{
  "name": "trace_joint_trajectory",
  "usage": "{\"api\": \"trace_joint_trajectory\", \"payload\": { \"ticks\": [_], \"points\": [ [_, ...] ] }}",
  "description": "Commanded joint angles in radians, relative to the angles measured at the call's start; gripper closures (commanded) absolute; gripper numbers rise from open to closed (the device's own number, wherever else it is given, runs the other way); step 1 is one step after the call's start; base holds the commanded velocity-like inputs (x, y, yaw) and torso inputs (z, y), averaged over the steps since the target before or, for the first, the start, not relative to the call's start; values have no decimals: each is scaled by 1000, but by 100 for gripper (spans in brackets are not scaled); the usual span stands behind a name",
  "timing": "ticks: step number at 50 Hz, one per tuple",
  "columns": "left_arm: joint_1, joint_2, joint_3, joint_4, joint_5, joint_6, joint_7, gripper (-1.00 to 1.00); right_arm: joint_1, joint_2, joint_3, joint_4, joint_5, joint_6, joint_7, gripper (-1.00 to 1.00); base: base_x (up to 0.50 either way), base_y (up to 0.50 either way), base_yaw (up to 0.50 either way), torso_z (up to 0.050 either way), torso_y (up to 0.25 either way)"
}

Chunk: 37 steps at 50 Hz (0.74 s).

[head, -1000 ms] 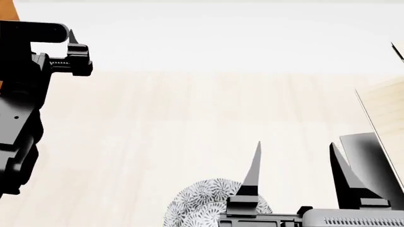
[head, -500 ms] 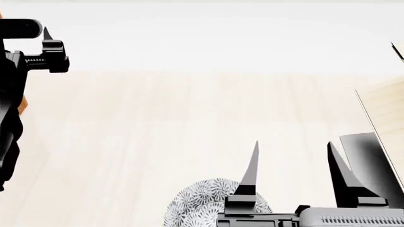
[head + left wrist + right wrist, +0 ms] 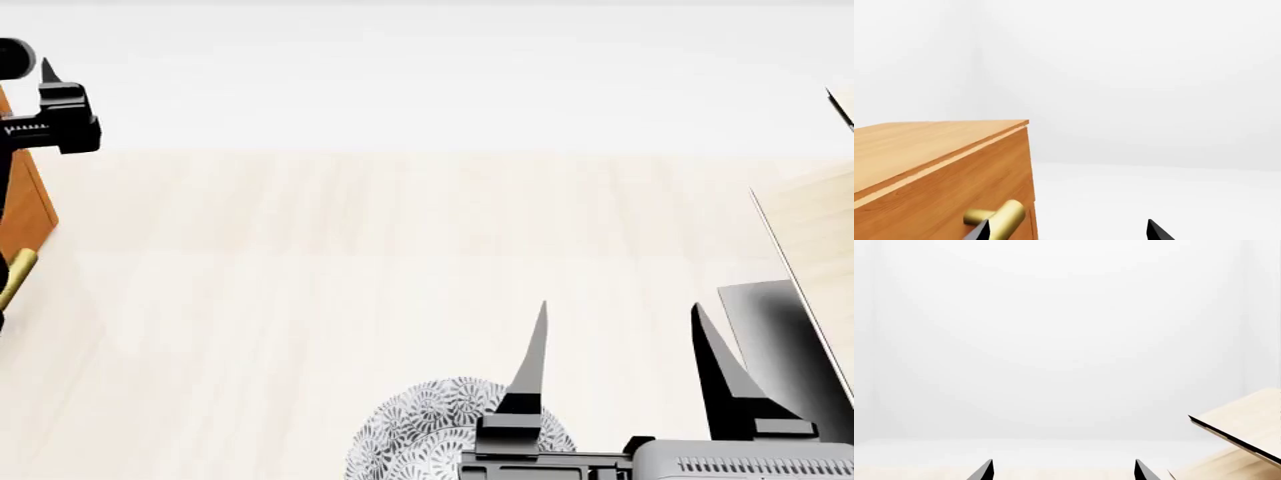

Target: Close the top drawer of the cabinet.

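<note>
The left pincer (image 3: 47, 95) sits at the far left edge of the head view now. A second ago it was well inside the picture, and it has slid left bit by bit. As it goes, more of the orange wood cabinet (image 3: 24, 205) comes out from behind the arm, and a gold handle (image 3: 16, 280) shows below it. So the arm is closing in on the cabinet, which fits a push on the drawer.

In the left wrist view the cabinet (image 3: 941, 170) is near, and the gold handle (image 3: 997, 220) lies just beside one fingertip (image 3: 981, 231). The two tips stand apart, so this pincer is spread and holds nothing. I cannot tell if the top drawer is in or out.

The patterned plate (image 3: 414, 430) and the right pincer (image 3: 621, 345) have stayed put. That pincer is spread too. The pale bench (image 3: 400, 250) looks the same.
</note>
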Motion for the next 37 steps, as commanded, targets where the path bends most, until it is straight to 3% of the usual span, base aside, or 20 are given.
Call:
{"api": "trace_joint_trajectory", "payload": {
  "ticks": [1, 18, 37],
  "points": [
    [1, -31, -37, -3, 15, -4, -14, -100, -2, 3, -1, 1, 3, -3, 4, -100, 0, 0, 0, 0, 0],
    [12, -31, -51, 2, 22, -1, -11, -100, -5, 6, -6, 11, 3, -16, 6, -100, 0, 0, 0, 0, 0],
    [266, -61, -65, 870, -68, -448, -26, -100, -5, 9, -13, 16, 5, -21, 10, -100, 0, 0, 0, 0, 0]
  ]
}}
